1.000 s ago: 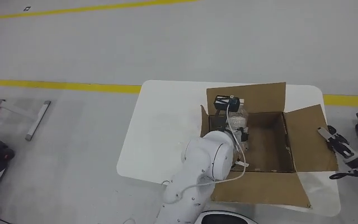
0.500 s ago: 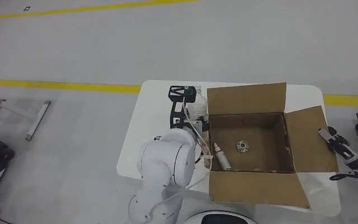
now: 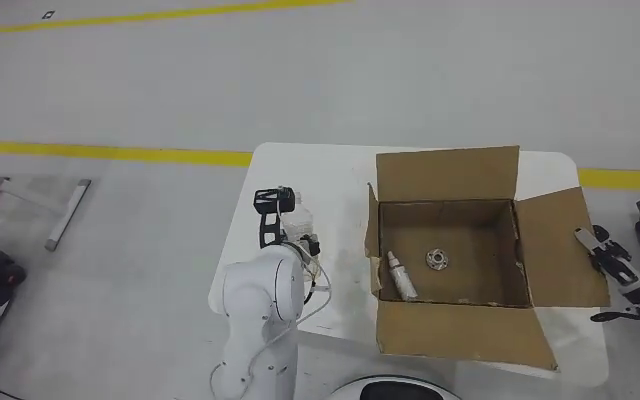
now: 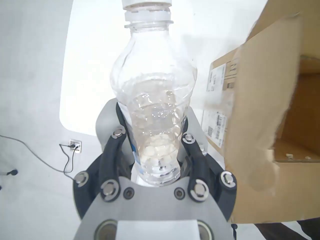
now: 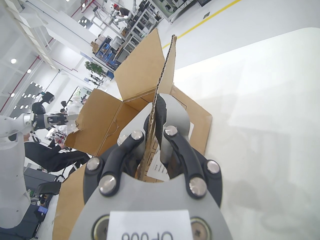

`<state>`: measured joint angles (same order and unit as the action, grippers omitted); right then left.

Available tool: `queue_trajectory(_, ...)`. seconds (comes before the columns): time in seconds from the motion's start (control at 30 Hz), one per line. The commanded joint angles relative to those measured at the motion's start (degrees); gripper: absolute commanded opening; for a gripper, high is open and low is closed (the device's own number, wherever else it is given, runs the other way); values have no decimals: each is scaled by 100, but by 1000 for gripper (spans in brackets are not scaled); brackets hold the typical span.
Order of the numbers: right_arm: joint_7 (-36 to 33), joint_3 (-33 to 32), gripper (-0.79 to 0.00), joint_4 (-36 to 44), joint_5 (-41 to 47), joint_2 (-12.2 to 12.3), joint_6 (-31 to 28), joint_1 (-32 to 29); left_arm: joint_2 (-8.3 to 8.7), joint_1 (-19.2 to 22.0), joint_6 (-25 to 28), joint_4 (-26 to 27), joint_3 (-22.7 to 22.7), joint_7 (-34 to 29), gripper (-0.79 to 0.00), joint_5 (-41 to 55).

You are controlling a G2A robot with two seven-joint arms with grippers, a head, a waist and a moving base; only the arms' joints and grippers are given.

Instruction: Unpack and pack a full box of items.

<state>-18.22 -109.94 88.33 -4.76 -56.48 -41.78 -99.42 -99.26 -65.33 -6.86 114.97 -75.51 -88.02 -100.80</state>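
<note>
My left gripper (image 3: 285,215) is shut on a clear plastic bottle (image 4: 152,88) with a white cap, held over the white table (image 3: 330,190) to the left of the open cardboard box (image 3: 450,330). In the top view the bottle (image 3: 297,217) hangs beside the arm's wrist. Inside the box lie a small white bottle (image 3: 401,277) and a small round part (image 3: 435,260). My right gripper (image 5: 156,116) is shut on the box's right flap (image 5: 166,68), and it sits at that flap's outer edge (image 3: 598,250).
The box's flaps stand open on all sides; its labelled left wall (image 4: 220,106) is close to the held bottle. The table's left part (image 3: 270,270) is bare. Yellow floor lines (image 3: 120,153) run behind the table.
My left arm lifted the clear bottle out of the box and carried it left, over the table's left part. The box shifted slightly. The right gripper kept its hold on the flap.
</note>
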Motion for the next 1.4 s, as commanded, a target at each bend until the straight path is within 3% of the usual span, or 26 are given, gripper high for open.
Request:
queue_trajectory(0.0,33,14,-785,14,-14,-10,-9,-25,-2,-90,-50,-176,7,2,-785,118)
queue_trajectory(0.13,55,43,-785,8,-47,-27,-46,-54,1,-133,-35,-280,41,10,-785,91)
queue_trajectory(0.17,37,60,-714,3,-22,-31,-75,-53,1,-133,-35,-280,41,10,-785,91)
queue_trajectory(0.2,33,71,-496,-14,38,-34,-101,-45,1,-133,-35,-280,41,10,-785,91)
queue_trajectory(0.23,42,68,-31,-36,68,-37,-123,-35,1,-133,-35,-280,41,10,-785,91)
queue_trajectory(0.27,35,60,0,-57,62,-38,-138,-29,1,-133,-35,-280,41,10,-785,91)
queue_trajectory(0.57,266,-225,0,-43,-127,-46,-532,-13,1,-133,-35,-280,41,10,-785,91)
queue_trajectory(0.73,618,-624,0,365,-616,-61,-772,-150,1,-133,-35,-280,41,10,-785,91)
queue_trajectory(0.93,982,-1047,-6,1280,-1592,-115,-925,-453,84,-432,609,-618,-15,210,-785,-161)
queue_trajectory(0.97,1030,-1071,-154,1415,-1727,-127,-918,-492,98,-484,683,-682,-44,278,-785,-210)
queue_trajectory(1.07,1170,-1074,-360,1696,-2060,-164,-887,-585,136,-620,908,-900,-127,486,-785,-214)
queue_trajectory(1.2,1309,-975,-394,1801,-2277,-203,-905,-648,194,-764,1218,-1252,-293,863,-785,-162)
queue_trajectory(1.3,1320,-893,-363,1782,-2359,-219,-914,-651,237,-805,1369,-1422,-471,1072,-785,-107)
queue_trajectory(1.37,1304,-847,-286,1763,-2386,-225,-924,-649,263,-796,1533,-1534,-539,1220,-785,-44)
